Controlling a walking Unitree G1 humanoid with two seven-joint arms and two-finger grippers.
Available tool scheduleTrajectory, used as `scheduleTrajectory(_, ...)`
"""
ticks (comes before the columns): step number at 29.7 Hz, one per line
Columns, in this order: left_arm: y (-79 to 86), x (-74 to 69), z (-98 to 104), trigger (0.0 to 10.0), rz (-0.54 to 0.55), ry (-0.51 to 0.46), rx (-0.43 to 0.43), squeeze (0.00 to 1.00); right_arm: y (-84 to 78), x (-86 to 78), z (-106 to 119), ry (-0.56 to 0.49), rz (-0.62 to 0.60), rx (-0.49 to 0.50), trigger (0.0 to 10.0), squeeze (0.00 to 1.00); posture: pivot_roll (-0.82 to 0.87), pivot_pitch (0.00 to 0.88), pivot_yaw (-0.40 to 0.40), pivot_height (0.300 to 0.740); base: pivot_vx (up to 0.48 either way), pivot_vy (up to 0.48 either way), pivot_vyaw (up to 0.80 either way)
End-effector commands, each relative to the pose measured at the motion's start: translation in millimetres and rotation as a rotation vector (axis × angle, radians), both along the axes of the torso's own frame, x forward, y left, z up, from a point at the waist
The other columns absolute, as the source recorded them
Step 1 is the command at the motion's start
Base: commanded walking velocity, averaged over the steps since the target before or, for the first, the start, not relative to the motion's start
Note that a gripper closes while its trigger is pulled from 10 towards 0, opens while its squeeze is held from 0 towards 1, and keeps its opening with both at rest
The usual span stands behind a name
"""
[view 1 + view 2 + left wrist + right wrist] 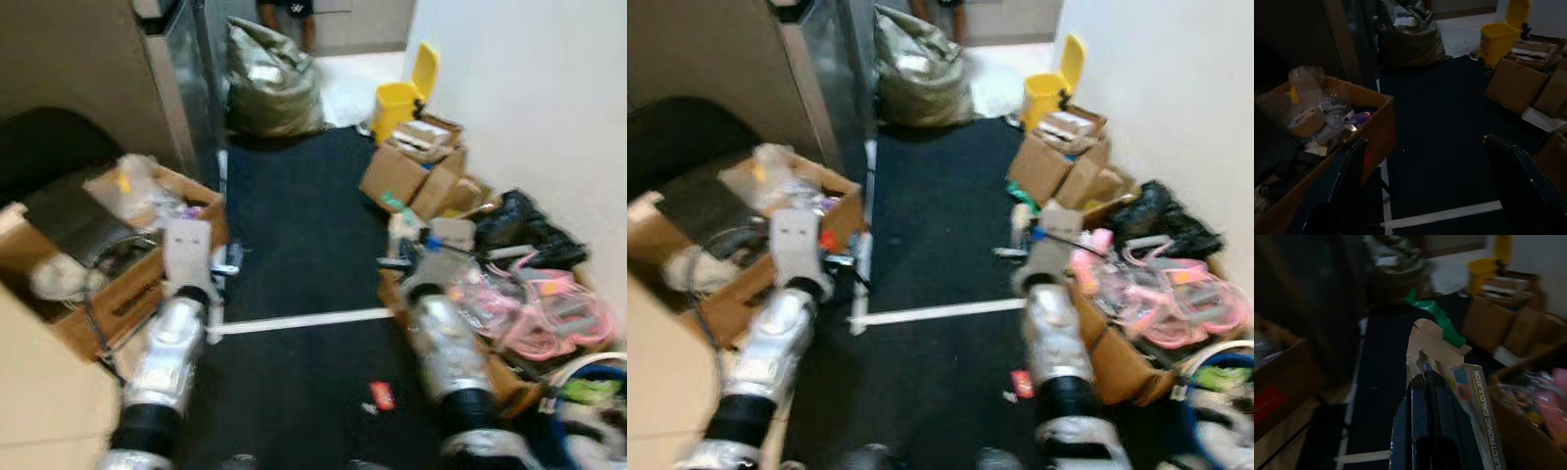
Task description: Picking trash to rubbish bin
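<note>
My right gripper [1425, 379] is shut on a torn cardboard calculator package [1469, 396] with a green scrap [1442, 323] at its far end. In the eye views this gripper [400, 257] hangs over the dark carpet, beside the boxes on the right. My left gripper [1430, 196] is open and holds nothing; its fingers [1347, 171] stand wide apart next to a cardboard box of clutter [147, 284]. A yellow rubbish bin [397, 104] with its lid up stands far ahead by the white wall. A small red wrapper [382, 395] lies on the carpet near my right arm.
A box of pink hangers [539, 313] and stacked cardboard boxes [411, 171] line the right wall. A large stuffed bag [269, 83] sits at the back, with a person's legs [289, 15] behind it. A white tape line [304, 320] crosses the dark carpet.
</note>
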State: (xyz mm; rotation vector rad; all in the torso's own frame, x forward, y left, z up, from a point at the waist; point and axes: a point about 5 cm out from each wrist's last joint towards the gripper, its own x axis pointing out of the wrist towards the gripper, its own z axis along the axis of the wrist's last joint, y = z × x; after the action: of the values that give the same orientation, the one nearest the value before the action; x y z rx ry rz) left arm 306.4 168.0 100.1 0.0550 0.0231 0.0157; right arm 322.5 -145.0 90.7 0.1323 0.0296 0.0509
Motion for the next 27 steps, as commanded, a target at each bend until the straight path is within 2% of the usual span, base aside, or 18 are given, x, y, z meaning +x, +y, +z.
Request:
scheduleTrajectory(1, 1.0, -1.9, -1.4, 10.0, 0.003, 0.013, 0.014, 0.00, -4.0, -0.7, -1.2, 0.002, -0.005, -0.017, 10.0, 0.00, -0.04, 0.026, 0.009, 0.740, 0.334, 0.000, 0.00)
scheduleTrajectory(5, 0.8, -2.4, -1.1, 10.0, 0.005, 0.013, 0.013, 0.00, -2.9, -0.5, -1.2, 0.002, 0.003, -0.020, 10.0, 0.00, -0.04, 0.028, 0.006, 0.740, 0.335, 0.000, 0.47)
scheduleTrajectory(27, -0.4, -1.8, 1.6, 10.0, 0.008, 0.013, 0.011, 0.00, -1.8, 1.6, -0.7, 0.004, 0.013, -0.026, 10.0, 0.00, -0.04, 0.025, 0.001, 0.740, 0.331, 0.000, 0.79)
